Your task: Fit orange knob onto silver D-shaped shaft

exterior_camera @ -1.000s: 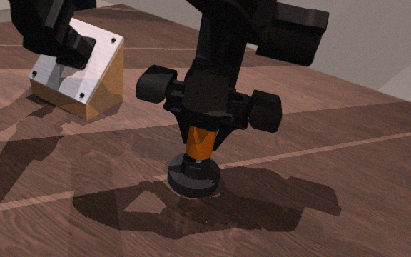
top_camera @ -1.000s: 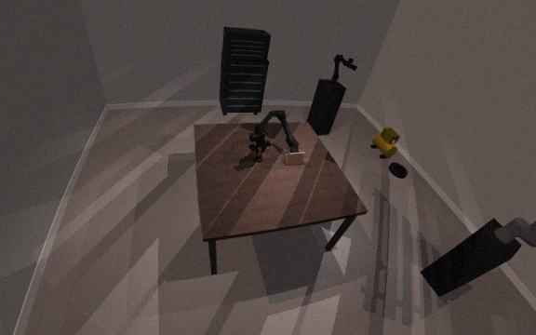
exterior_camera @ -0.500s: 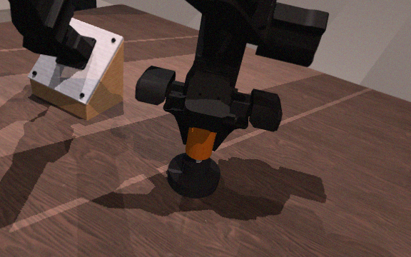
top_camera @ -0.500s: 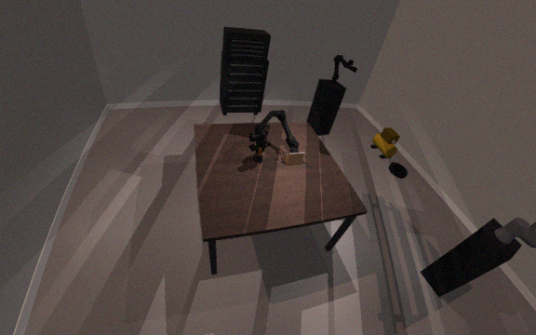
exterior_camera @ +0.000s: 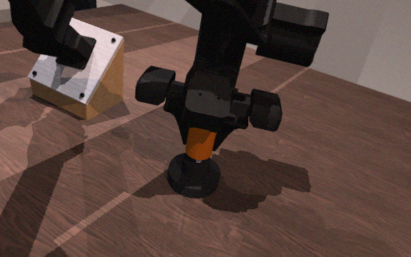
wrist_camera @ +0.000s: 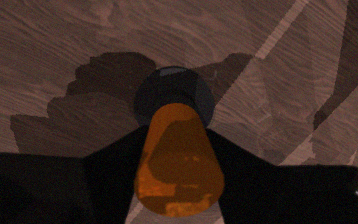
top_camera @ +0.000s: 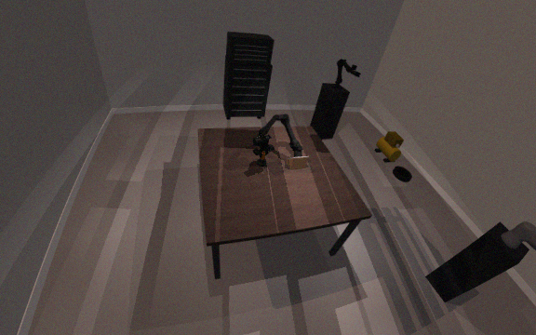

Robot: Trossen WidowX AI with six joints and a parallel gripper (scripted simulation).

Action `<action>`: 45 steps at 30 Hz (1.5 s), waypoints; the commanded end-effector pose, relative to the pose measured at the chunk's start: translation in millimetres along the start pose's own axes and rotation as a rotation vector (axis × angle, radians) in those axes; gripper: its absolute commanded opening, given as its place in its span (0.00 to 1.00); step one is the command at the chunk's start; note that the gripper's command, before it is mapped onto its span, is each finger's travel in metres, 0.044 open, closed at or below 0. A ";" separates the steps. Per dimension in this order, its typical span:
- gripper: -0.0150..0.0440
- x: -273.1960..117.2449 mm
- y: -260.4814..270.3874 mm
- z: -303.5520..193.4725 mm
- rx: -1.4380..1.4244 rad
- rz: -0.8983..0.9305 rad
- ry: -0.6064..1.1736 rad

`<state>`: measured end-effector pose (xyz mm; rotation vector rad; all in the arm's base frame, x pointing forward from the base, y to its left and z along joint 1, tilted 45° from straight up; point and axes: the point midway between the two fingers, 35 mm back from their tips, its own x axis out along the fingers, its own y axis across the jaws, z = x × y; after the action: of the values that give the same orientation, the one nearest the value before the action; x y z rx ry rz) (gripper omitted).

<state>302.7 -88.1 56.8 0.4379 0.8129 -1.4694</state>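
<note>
The orange knob is upright between the fingers of my gripper, which is shut on it. The dark round pedestal stands on the table directly beneath the knob. A small bit of the silver shaft shows just under the knob's lower edge, with the knob's bottom a little above the pedestal's raised middle. The rest of the shaft, its flat side and the knob's hole are hidden.
A wooden wedge block with a sloped silver plate stands on the table beside the pedestal. A dark part of an arm hangs over the plate. Shadows cross the tabletop.
</note>
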 end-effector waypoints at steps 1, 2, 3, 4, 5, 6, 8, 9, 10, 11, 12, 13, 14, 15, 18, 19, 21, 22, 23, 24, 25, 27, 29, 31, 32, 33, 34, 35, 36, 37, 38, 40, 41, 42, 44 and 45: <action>0.25 0.2 0.6 0.4 -0.003 0.003 -0.002; 0.25 0.2 0.6 0.4 -0.003 0.003 -0.002; 0.25 0.2 0.6 0.4 -0.003 0.003 -0.002; 0.25 0.2 0.6 0.4 -0.003 0.003 -0.002; 0.25 -0.3 0.6 0.4 0.004 0.003 -0.002; 0.25 -1.4 0.8 0.3 0.020 0.003 -0.002; 0.25 -4.7 1.4 -0.2 0.049 0.003 -0.002; 0.25 -5.8 1.7 -0.3 0.053 0.003 -0.002; 0.25 -6.8 1.9 -0.3 0.055 0.003 -0.002; 0.25 -6.8 2.0 -0.3 0.069 0.003 -0.002; 0.25 -6.8 2.1 -0.4 0.085 0.003 -0.002; 0.25 -6.6 2.4 -0.6 0.100 0.003 -0.002; 0.25 -6.1 2.4 -0.9 0.107 0.003 -0.002; 0.25 -5.6 2.3 -1.0 0.107 0.003 -0.002; 0.25 -3.8 1.6 -1.1 0.107 0.003 -0.002; 0.25 -3.1 1.3 -1.1 0.107 0.003 -0.002; 0.25 -1.9 0.7 -1.1 0.107 0.003 -0.002; 0.25 -1.5 0.5 -1.1 0.107 0.003 -0.002; 0.25 -1.3 0.2 -0.9 0.107 0.003 -0.002; 0.25 -1.3 -0.1 -0.6 0.107 0.003 -0.002; 0.25 -1.4 -0.3 -0.2 0.107 0.003 -0.002; 0.25 -1.8 -0.3 0.2 0.107 0.003 -0.002; 0.25 -2.3 0.1 0.4 0.107 0.003 -0.002; 0.25 -2.9 0.5 0.5 0.107 0.003 -0.002; 0.25 -3.1 0.7 0.6 0.107 0.003 -0.002; 0.25 -3.3 0.8 0.6 0.107 0.003 -0.002; 0.25 -2.2 0.8 0.6 0.107 0.003 -0.002; 0.25 -1.2 0.8 0.5 0.107 0.003 -0.002; 0.25 -1.3 0.8 0.3 0.107 0.003 -0.002; 0.25 -1.2 0.8 0.1 0.107 0.003 -0.002; 0.25 -1.0 0.8 -0.1 0.107 0.003 -0.002; 0.25 -0.6 0.8 -0.4 0.107 0.003 -0.002; 0.25 -0.5 0.8 -0.4 0.107 0.003 -0.002; 0.25 -0.3 0.8 -0.5 0.107 0.003 -0.002; 0.25 0.1 0.7 -0.4 0.107 0.003 -0.002; 0.25 0.3 0.7 -0.4 0.107 0.003 -0.002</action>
<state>303.3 -87.3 56.9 0.5182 0.7357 -1.5151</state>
